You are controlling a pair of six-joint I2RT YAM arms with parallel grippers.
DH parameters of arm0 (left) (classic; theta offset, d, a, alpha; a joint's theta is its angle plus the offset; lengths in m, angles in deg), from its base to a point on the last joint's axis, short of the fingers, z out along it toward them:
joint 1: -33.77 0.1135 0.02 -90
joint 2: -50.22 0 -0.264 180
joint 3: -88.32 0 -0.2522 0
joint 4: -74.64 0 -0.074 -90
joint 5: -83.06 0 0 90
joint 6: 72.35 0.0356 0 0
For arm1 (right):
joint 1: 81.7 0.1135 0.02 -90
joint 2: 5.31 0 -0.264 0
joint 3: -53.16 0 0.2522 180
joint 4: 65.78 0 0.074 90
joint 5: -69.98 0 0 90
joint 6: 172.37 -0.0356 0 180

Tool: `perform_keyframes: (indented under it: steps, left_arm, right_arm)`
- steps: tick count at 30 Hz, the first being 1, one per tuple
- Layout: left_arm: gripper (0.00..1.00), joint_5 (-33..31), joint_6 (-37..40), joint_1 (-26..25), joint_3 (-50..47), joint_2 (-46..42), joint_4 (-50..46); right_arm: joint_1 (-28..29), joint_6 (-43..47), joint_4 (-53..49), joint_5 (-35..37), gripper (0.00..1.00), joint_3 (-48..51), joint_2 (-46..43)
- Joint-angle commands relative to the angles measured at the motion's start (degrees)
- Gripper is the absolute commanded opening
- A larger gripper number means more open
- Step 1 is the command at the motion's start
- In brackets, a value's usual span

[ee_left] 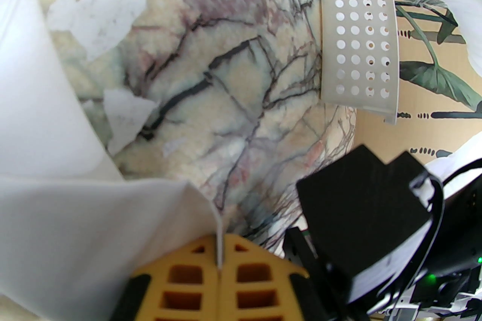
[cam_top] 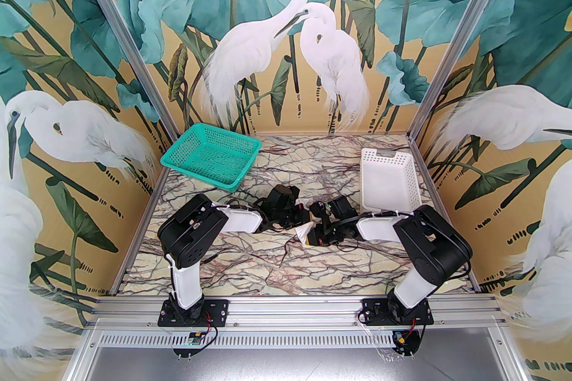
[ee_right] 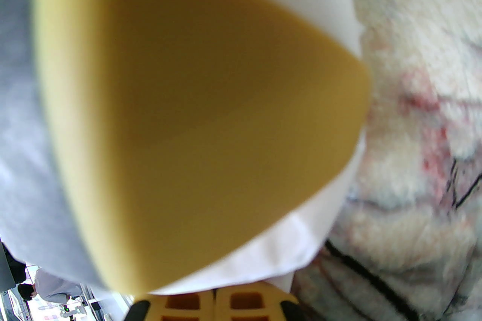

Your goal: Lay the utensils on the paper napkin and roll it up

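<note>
My left tool [ee_left: 219,250] is clamped on a corner of the white paper napkin [ee_left: 75,229]. The right tool [ee_right: 215,300] is closed too, apparently pinching the same napkin, which hangs between them over the middle of the marble-patterned counter [ee_left: 226,67]. I cannot make out the wooden utensils; they may be wrapped inside. I'd hold even tension and roll slowly so nothing slips out.

No writing, label, brand name, number or sign can be read on anything in these views.
</note>
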Motion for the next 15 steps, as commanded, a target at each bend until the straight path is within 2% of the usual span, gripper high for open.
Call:
perform_keyframes:
  steps: [1,7,11,15]
  left_arm:
    - [0.00,0.68,-1.21,-0.40,1.37,1.69,2.85]
    - [0.00,1.42,-3.28,-0.39,0.84,3.89,6.19]
    - [0.00,0.60,-3.81,-0.41,0.02,4.35,6.59]
    - [0.00,0.24,-3.81,-0.43,-0.54,4.49,6.52]
  right_arm:
    - [0.33,-0.69,-6.65,9.97,0.00,2.11,3.12]
    - [0.35,-1.23,-3.96,7.41,0.02,3.58,0.50]
    - [0.41,-2.20,-3.68,4.33,0.09,4.17,-3.04]
    - [-0.01,-1.61,-7.55,4.67,0.18,3.77,-8.29]
